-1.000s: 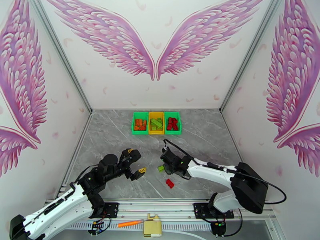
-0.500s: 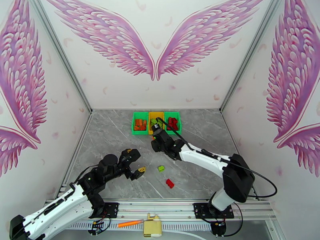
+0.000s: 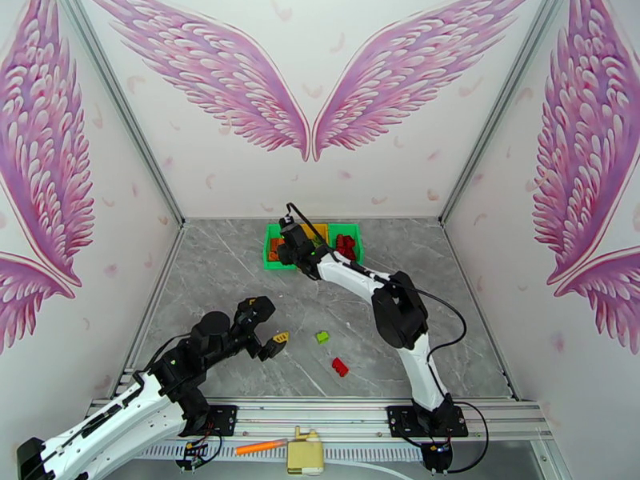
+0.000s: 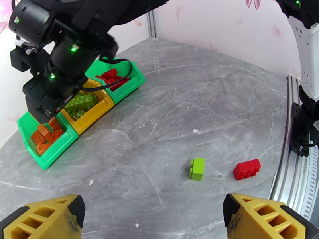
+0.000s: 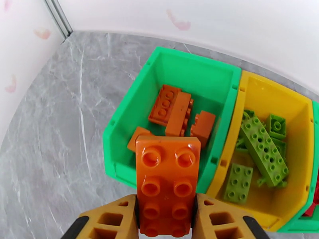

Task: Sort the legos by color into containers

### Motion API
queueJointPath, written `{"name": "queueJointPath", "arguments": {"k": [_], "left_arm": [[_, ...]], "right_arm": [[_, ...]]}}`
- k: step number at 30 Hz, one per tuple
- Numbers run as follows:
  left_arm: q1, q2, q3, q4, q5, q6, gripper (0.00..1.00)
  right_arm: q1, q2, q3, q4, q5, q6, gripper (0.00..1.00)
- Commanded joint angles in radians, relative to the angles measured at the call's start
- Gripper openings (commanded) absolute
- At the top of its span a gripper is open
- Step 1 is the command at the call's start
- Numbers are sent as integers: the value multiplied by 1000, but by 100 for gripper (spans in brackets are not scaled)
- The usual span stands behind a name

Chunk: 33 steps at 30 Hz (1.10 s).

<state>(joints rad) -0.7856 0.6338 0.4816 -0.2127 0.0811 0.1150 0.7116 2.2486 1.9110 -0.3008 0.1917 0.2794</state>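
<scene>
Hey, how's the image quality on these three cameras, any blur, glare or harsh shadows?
Top external: soft, even light, faint shadows on the table, everything sharp. Left wrist: mild sheen on the table, loose green brick crisp. Right wrist: wall washed bright, orange brick in focus.

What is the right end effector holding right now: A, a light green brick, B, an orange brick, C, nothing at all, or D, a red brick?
B: the right end effector is clamped on an orange brick, close to the green bin.
</scene>
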Motion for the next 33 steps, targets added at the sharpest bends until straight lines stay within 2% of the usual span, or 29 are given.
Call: {"name": "queueJointPath", "arguments": {"k": [1,5,12,20,23,26,33], "left_arm": [[-3,-12,-18,-34,-12,-9,96],[-3,-12,-27,-22,-41,-15,96],[0,-10,-31,-21,-69,-14,96],[3,11,-26,-16,-109,-23,97],[2,29,-21,-11,-116,-29,99],[-2,46,-25,13,-118,-43,99],[-37,176,-36,166,-120,-52,99]], "right_arm": [[-17,80,116,-18,7,11,33],[-30,166,190,39,18,-41,30],[-50,261,279,99,14,-65,33],[-50,226,282,120,-48,-85,50],[-50,136,169,187,-53,-75,65],[-50,17,18,262,-38,-78,76],[-58,-293,-384,408,-3,-95,91]]}}
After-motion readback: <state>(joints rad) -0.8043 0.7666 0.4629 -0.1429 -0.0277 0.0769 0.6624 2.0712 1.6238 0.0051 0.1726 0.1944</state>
